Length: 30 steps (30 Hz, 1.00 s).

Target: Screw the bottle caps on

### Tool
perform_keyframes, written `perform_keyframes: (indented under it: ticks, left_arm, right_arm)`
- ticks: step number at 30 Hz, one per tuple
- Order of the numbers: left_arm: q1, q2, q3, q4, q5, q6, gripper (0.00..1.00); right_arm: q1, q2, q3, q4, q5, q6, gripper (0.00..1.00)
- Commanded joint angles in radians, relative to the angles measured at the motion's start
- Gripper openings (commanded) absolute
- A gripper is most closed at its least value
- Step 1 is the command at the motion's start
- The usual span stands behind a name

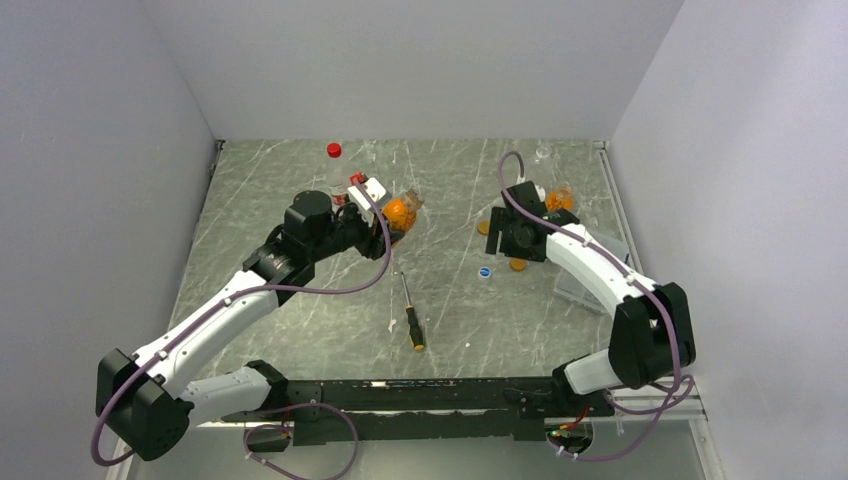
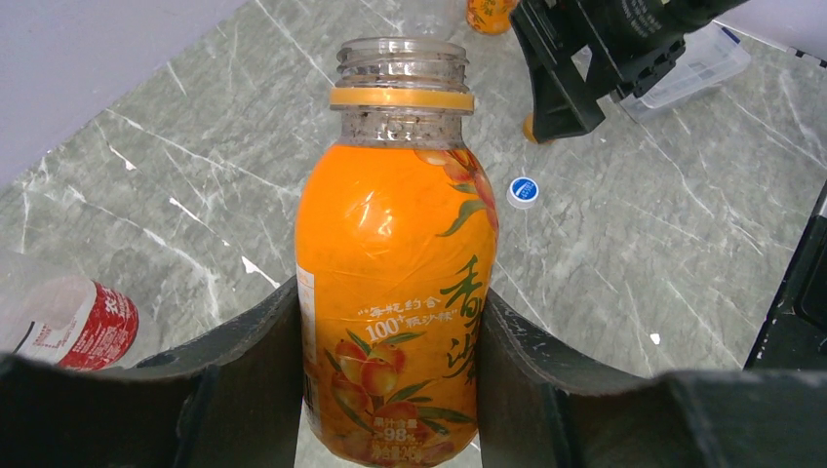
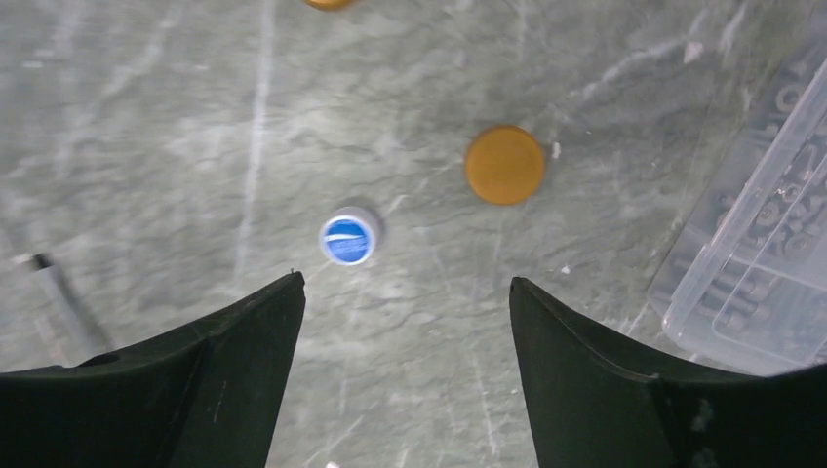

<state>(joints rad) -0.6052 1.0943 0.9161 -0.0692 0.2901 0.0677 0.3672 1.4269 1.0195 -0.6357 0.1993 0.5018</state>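
Note:
My left gripper [image 1: 392, 218] is shut on a squat amber-orange bottle [image 1: 400, 211] and holds it above the table; in the left wrist view [image 2: 390, 292] the bottle [image 2: 395, 253] sits between the fingers, its mouth [image 2: 402, 54] open and capless. My right gripper [image 1: 512, 238] is open and empty, pointing down over the loose caps. In the right wrist view [image 3: 405, 283] a blue cap [image 3: 348, 240] and an orange cap [image 3: 504, 165] lie just beyond the fingertips. A second orange cap [image 1: 484, 228] lies beside the gripper. A second amber bottle [image 1: 558, 198] stands behind it.
A screwdriver [image 1: 410, 315] lies at the centre front. A clear plastic box [image 1: 590, 282] sits at the right, also in the right wrist view [image 3: 761, 283]. A taller clear bottle with a red cap [image 1: 334, 151] stands at the back left. A clear bottle [image 1: 543, 152] stands at the back right.

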Motion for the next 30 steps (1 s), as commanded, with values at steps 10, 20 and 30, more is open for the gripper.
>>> perform_keyframes:
  ticks: [10, 20, 30]
  left_arm:
    - [0.001, -0.024, 0.049, -0.031, 0.024, 0.023, 0.31]
    - [0.002, -0.025, 0.058, -0.056, 0.015, 0.029, 0.31]
    - [0.001, -0.002, 0.072, -0.060, 0.033, 0.027, 0.30]
  right_arm:
    - [-0.075, 0.096, -0.135, 0.267, 0.043, 0.014, 0.64]
    - [-0.131, 0.148, -0.164, 0.332, -0.002, -0.014, 0.60]
    - [-0.134, 0.187, -0.177, 0.364, -0.015, -0.030, 0.47]
